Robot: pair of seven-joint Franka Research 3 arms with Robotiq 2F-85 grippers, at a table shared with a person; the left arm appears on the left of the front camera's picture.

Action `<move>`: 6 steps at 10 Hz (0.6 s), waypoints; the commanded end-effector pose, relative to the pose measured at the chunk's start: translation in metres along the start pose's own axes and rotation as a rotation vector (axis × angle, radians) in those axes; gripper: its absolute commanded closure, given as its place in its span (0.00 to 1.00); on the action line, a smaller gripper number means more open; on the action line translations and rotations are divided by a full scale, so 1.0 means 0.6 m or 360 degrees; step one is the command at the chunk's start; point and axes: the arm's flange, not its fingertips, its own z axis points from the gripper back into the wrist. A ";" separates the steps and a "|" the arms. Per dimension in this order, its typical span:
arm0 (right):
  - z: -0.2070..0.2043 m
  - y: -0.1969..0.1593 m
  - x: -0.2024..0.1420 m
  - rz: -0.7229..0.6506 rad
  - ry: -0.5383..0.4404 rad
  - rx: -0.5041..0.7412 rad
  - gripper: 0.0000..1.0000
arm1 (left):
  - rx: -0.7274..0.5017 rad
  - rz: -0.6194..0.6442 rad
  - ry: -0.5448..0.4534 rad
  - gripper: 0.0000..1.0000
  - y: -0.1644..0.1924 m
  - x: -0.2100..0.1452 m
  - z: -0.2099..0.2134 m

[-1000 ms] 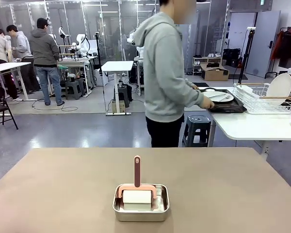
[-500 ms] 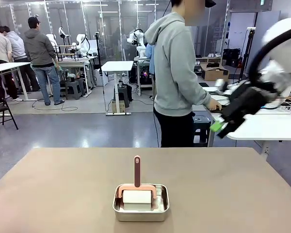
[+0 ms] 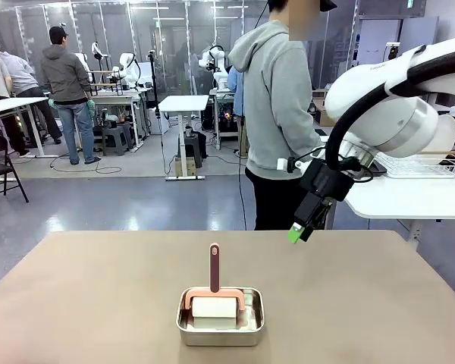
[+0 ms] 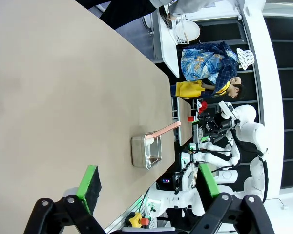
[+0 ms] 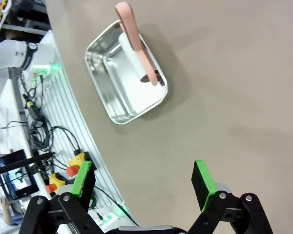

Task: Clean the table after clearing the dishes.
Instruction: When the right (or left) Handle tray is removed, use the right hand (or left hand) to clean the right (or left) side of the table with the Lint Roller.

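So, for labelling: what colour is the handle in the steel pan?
Salmon pink handle; front view shows best.

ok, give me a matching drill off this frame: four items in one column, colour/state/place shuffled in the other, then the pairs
1. steel pan
2. tool handle
3. right pincer
4. person

A. pink, standing upright
B. open, holding nothing, in the air
C. silver, resting on the table
D. grey hoodie, standing past the far side

Pairs: 1-C, 2-A, 3-B, 4-D
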 end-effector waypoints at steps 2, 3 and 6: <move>0.006 0.001 -0.005 -0.0023 -0.0011 0.0043 0.00 | -0.0004 -0.0003 0.0013 0.00 -0.002 -0.004 0.004; 0.006 0.001 -0.005 -0.0023 -0.0011 0.0043 0.00 | -0.0004 -0.0003 0.0013 0.00 -0.002 -0.004 0.004; 0.006 0.001 -0.005 -0.0023 -0.0011 0.0043 0.00 | -0.0004 -0.0003 0.0013 0.00 -0.002 -0.004 0.004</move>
